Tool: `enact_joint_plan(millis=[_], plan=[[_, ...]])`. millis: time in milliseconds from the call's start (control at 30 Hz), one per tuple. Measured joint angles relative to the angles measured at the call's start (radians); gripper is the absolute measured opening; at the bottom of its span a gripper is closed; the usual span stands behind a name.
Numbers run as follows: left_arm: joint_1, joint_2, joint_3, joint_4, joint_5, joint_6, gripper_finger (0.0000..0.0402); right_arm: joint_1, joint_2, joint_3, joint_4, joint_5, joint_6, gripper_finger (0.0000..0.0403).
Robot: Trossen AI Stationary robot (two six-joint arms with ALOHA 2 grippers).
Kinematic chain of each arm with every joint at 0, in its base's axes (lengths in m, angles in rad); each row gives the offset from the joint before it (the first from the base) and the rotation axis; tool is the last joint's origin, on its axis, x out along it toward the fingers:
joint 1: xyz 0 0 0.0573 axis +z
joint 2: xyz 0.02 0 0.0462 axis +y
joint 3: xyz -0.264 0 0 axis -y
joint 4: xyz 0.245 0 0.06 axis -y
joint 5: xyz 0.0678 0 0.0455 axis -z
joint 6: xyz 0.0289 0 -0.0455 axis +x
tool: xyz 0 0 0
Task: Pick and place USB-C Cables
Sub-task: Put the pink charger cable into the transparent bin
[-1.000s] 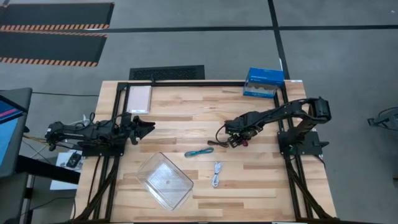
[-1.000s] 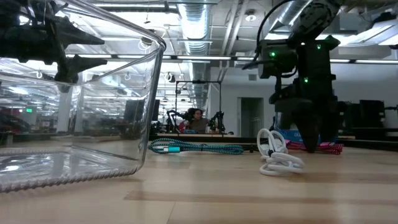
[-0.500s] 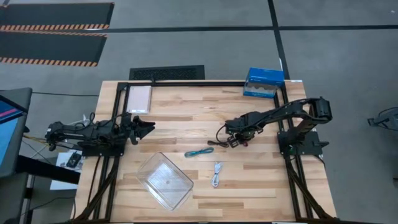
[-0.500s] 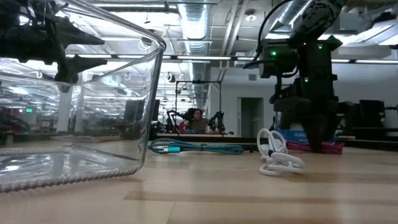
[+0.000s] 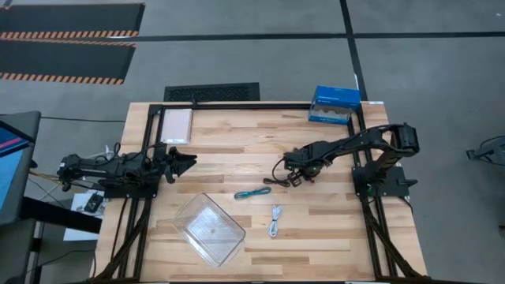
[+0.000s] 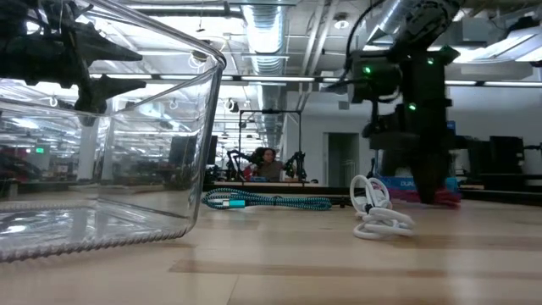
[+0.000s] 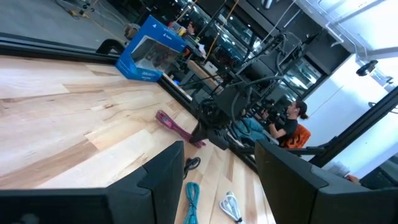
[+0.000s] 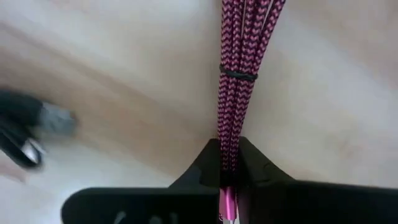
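Our right gripper (image 8: 229,177) has its jaws pinching the braided magenta-pink cable (image 8: 239,74) low on the wooden worktop (image 5: 237,150); we should lift straight, then carry it to the clear plastic tray (image 5: 209,229). The left gripper (image 5: 183,160), jaws spread, waits well apart.

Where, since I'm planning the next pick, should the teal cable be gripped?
At mid-length of the teal cable, from straight above, fingers closing across its narrow width: it lies flat as a long, slim bundle. The right tool grips the pink cable.
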State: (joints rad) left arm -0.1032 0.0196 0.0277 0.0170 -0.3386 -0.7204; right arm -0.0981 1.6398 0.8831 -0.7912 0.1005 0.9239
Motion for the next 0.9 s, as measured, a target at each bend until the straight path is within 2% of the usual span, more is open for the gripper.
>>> enact_joint_plan(millis=[633, 900], plan=[[0.0, 0.0, 0.0, 0.0, -0.001, -0.01, 0.0185, 0.014, -0.003, 0.353, -0.017, 0.179, -0.165, 0.0019], [0.0, 0.0, 0.0, 0.0, -0.001, -0.01, 0.0185, 0.079, -0.005, 0.503, -0.004, 0.361, -0.24, 0.0019]])
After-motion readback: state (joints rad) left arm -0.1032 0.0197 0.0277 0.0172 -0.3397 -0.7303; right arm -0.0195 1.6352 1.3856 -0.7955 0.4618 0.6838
